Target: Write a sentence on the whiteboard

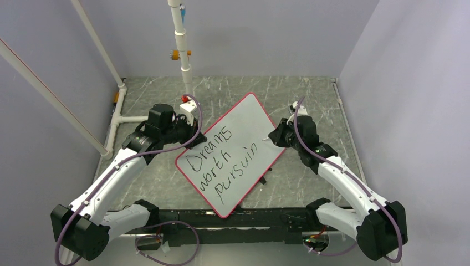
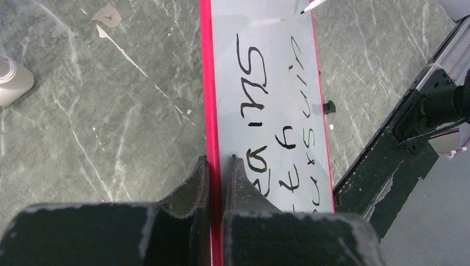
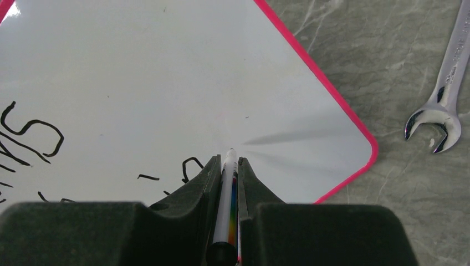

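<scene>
A red-rimmed whiteboard (image 1: 244, 124) lies at an angle on the marbled desk (image 1: 155, 177) between two robot arms. The sentence (image 1: 224, 163) on it runs in three black handwritten lines, reading "Dreams worth pursuin". At the whiteboard's left edge, beside the word "Dreams", the left end effector (image 2: 219, 160) pinches the red rim between nearly closed fingers. Over the whiteboard's right side, the right end effector (image 3: 228, 160) grips a white marker (image 3: 227, 188) whose tip points at bare white surface just past the last letters. Contact with the board cannot be made out. A steel wrench (image 3: 443, 105) lies on the desk off the whiteboard's right corner.
</scene>
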Tool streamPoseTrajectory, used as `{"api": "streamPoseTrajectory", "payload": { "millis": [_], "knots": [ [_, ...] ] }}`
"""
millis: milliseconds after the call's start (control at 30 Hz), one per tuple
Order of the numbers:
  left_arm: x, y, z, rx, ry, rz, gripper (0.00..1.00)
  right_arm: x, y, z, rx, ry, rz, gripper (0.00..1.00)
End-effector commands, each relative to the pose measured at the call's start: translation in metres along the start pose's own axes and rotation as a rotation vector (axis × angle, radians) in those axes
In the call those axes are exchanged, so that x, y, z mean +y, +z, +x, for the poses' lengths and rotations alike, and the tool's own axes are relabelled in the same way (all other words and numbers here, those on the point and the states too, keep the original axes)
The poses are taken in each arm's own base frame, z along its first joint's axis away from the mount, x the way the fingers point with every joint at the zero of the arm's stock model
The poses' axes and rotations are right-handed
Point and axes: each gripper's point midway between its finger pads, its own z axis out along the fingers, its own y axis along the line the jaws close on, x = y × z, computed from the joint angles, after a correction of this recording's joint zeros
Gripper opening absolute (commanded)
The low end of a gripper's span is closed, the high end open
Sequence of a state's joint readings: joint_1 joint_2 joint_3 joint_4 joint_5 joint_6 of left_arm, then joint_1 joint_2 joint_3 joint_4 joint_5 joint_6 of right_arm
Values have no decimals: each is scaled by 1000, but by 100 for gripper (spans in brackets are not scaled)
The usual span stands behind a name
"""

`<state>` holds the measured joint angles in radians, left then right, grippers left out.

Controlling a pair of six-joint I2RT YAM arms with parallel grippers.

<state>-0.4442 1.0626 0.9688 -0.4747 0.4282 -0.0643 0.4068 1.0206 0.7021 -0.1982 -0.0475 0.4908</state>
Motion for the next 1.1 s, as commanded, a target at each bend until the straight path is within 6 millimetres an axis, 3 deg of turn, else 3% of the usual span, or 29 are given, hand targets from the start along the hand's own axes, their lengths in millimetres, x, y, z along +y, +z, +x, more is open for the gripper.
{"api": "streamPoseTrajectory", "payload": {
  "millis": [0,600,1067],
  "knots": [
    [7,0,12,45,105,-32,0,18,0,-35,-91,8,-64,0],
    [6,-1,12,46,106,-27,0,26,14,-39,-74,24,-102,0],
    [6,-1,12,45,108,-27,0,35,17,-22,-14,23,-179,0]
  ]
}}
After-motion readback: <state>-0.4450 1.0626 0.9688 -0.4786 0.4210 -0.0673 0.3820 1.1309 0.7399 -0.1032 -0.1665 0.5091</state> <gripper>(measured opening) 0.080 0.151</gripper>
